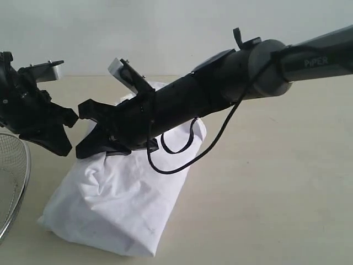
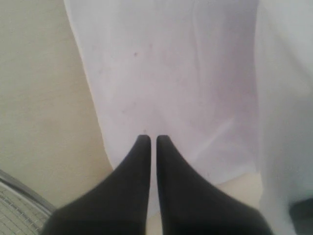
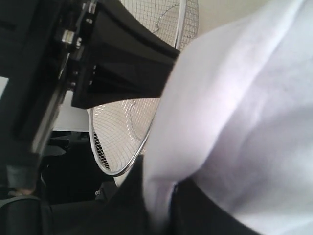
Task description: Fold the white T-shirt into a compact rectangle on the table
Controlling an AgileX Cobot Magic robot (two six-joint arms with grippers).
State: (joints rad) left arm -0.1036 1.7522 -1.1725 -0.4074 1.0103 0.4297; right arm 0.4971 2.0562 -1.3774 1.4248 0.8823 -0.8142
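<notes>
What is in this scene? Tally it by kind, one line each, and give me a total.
white T-shirt: 1
wire-mesh basket: 1
table: 1
robot hands: 2, the left hand and the right hand
Total: 5

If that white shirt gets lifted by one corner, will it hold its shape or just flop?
Probably flop: the white T-shirt lies in soft creases and drapes limply from the right gripper. It looks thin and light, so a small pinch should be enough to lift it. Pushed across the table, it would likely bunch up rather than slide as one piece.
</notes>
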